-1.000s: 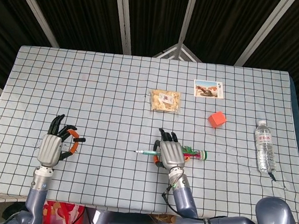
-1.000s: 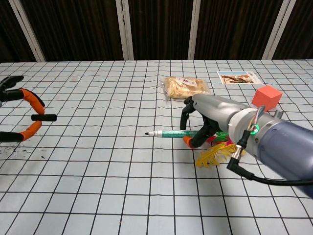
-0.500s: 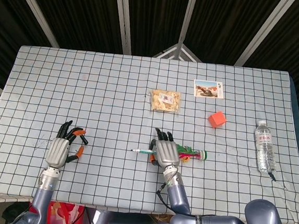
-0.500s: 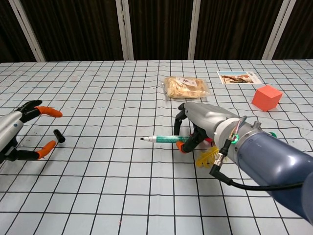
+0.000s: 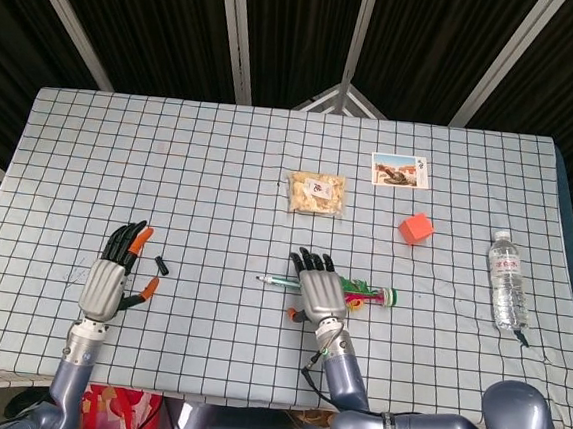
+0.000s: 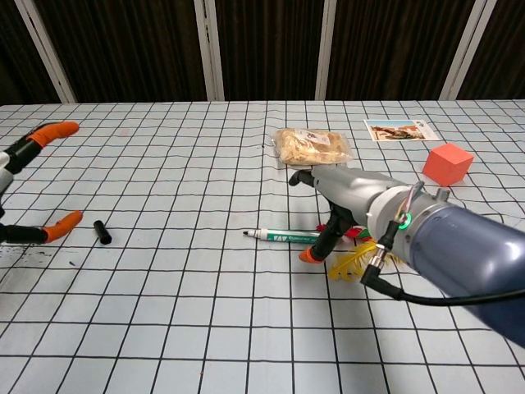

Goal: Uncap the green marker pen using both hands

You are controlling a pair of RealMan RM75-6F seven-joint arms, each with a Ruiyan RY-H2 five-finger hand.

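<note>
The left hand [image 5: 105, 281] has let go of the black cap [image 5: 160, 264], which now lies on the desk [image 5: 221, 159] just beside its spread fingers, near the left edge. The green marker pen [image 5: 279, 282] has dropped flat toward the front middle, tip pointing left. The right hand [image 5: 320, 290] arches over its rear end, fingers loosened. A snack bag [image 5: 315, 193] sits mid-desk.
</note>
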